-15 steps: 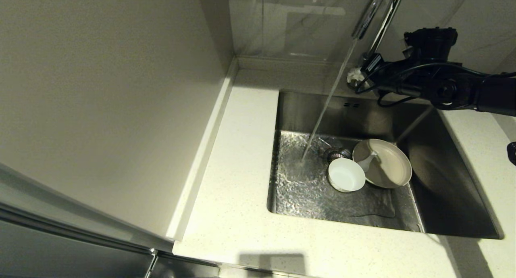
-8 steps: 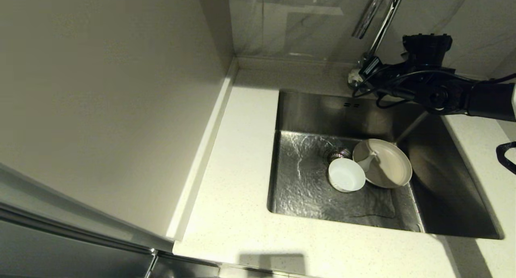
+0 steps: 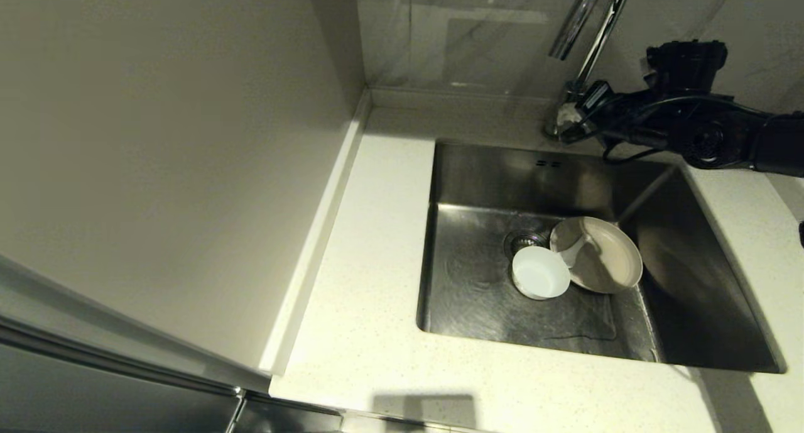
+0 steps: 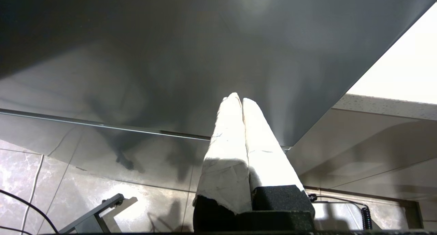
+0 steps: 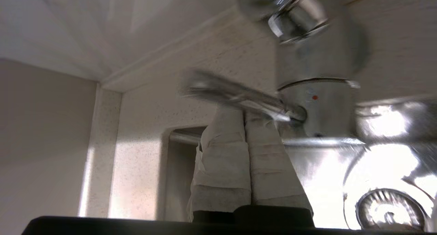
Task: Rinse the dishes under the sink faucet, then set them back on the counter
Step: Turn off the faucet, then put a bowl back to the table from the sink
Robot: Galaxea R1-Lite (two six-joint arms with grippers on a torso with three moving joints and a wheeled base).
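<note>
A small white bowl [image 3: 540, 273] sits upright on the floor of the steel sink [image 3: 477, 181], touching a cream plate [image 3: 606, 260]. The plate leans tilted and holds a short white spoon [image 3: 575, 251]. The chrome faucet [image 3: 590, 31] arches over the sink's back rim and no water runs from it. My right gripper [image 3: 568, 115] is shut at the faucet's base, its taped fingertips right under the thin lever [image 5: 239, 97] beside the base cylinder [image 5: 321, 105]. My left gripper [image 4: 238, 99] is shut, empty and parked low, out of the head view.
Speckled counter [image 3: 370, 244] borders the sink on the left and front, with a raised backsplash rim [image 3: 326, 219] along the wall. The strainer drain [image 3: 526, 238] lies just behind the bowl. A film of water covers the sink floor.
The water stream from the spout has stopped and the ripples on the sink floor have calmed. My right gripper at the lever has shifted slightly to the right.
</note>
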